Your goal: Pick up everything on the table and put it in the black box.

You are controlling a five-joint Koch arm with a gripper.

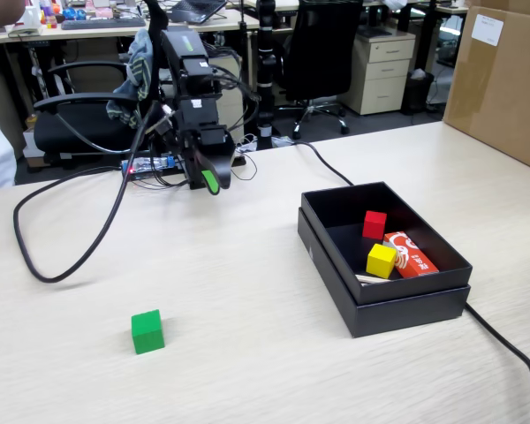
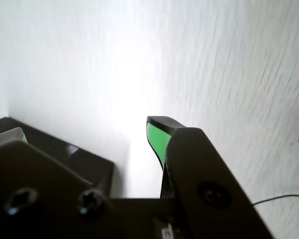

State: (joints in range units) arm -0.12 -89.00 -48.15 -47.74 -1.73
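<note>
Gripper [image 1: 210,183] hangs empty with jaws apart back by the base, so next it needs to reach over the table [image 1: 247,353] to the green cube [image 1: 147,331], then the black box [image 1: 397,311].

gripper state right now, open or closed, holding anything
gripper: open, nothing between its jaws; the green cube sits untouched on the table.
</note>
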